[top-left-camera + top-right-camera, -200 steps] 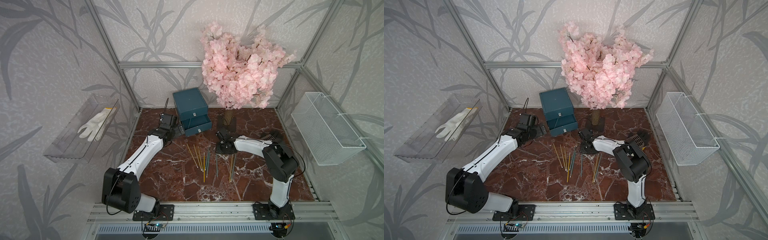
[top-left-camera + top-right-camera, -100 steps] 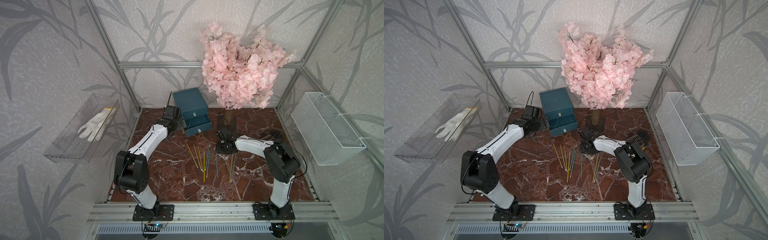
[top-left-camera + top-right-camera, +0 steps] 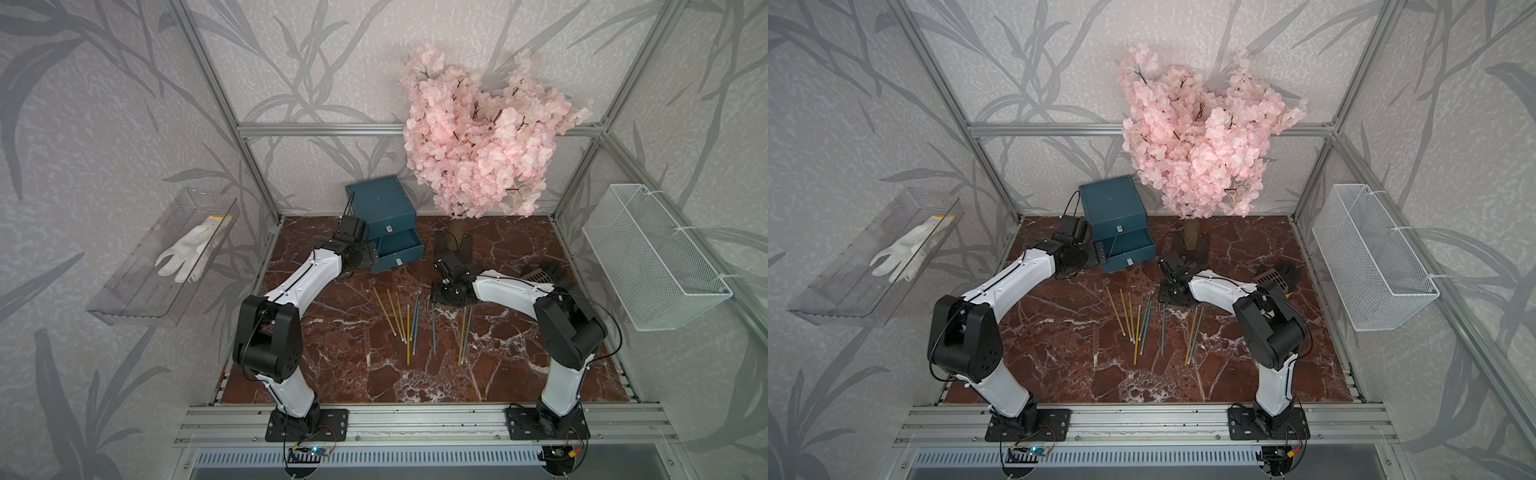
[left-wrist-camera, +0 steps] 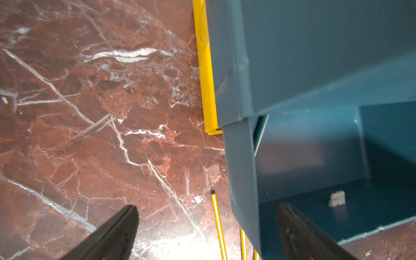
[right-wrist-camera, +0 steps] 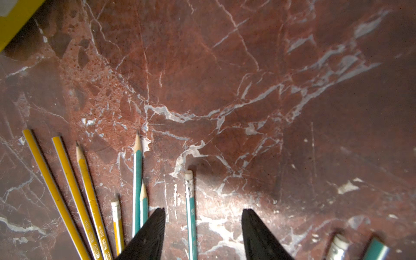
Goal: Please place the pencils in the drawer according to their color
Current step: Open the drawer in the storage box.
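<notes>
The drawer [image 3: 380,208] is a dark teal chest at the back of the table, with its middle teal drawer [image 3: 397,249] pulled out; a yellow drawer edge [image 4: 204,67] shows at its foot. Several yellow and teal pencils [image 3: 409,320] lie fanned on the marble in both top views. My left gripper [image 4: 208,225] is open and straddles the open drawer's side wall [image 4: 240,180], one finger over its inside. My right gripper [image 5: 202,225] is open, pointing down at the pencils' far ends, with a teal pencil [image 5: 191,213] lying on the table between its fingers.
A pink blossom tree [image 3: 478,145] on a black base [image 3: 455,245] stands just behind my right gripper. A dark slotted object [image 3: 544,272] lies at the right rear. A white wire basket [image 3: 648,257] hangs on the right wall, a clear tray with a glove [image 3: 187,249] on the left.
My right gripper's jaws have opened over the teal pencil. My left arm has swung in from the chest's left side to the open drawer, jaws still open.
</notes>
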{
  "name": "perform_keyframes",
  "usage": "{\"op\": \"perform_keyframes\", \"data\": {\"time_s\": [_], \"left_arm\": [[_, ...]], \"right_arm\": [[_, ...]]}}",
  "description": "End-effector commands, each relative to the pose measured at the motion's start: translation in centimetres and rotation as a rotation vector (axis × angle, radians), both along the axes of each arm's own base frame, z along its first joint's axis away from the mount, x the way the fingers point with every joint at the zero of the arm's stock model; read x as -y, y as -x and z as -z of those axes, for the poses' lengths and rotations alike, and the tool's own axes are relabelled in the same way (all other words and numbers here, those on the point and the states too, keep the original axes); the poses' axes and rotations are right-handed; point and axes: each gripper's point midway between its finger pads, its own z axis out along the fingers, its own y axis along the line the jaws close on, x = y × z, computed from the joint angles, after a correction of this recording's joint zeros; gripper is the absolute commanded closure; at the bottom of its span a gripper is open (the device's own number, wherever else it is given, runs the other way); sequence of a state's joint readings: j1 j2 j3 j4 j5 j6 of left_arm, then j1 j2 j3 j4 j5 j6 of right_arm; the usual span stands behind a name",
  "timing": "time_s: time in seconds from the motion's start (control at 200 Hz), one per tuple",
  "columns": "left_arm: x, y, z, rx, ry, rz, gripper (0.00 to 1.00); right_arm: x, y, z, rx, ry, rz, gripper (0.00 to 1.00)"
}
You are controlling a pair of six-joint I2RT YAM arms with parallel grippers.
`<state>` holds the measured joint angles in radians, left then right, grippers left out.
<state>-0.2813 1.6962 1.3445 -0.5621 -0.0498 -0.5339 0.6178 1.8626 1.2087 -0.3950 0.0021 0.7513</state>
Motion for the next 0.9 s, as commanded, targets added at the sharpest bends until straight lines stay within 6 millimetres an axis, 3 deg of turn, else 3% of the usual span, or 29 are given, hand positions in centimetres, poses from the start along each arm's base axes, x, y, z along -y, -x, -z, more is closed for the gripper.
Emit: {"op": "perform_keyframes", "data": {"time_s": [0.0,0.475,0.895], "left_arm": [[0.4,1.7,0.8,-0.054,0.004,0.036,0.0],[1.5,5.6,0.3,-0.08,0.102,0.095,0.0],[-2.1,5.0,-4.9,0.111,0.027,-0.065,0.0]], "right_arm": [[-0.1,-0.4,-1.8,0.024,-0.014,0.004,0.42],[0.1,-0.8,-0.6,0.005,0.02,0.012,0.41],[0.7,-0.8,1.9,-0.046,0.183,-0.033,0.49]]}}
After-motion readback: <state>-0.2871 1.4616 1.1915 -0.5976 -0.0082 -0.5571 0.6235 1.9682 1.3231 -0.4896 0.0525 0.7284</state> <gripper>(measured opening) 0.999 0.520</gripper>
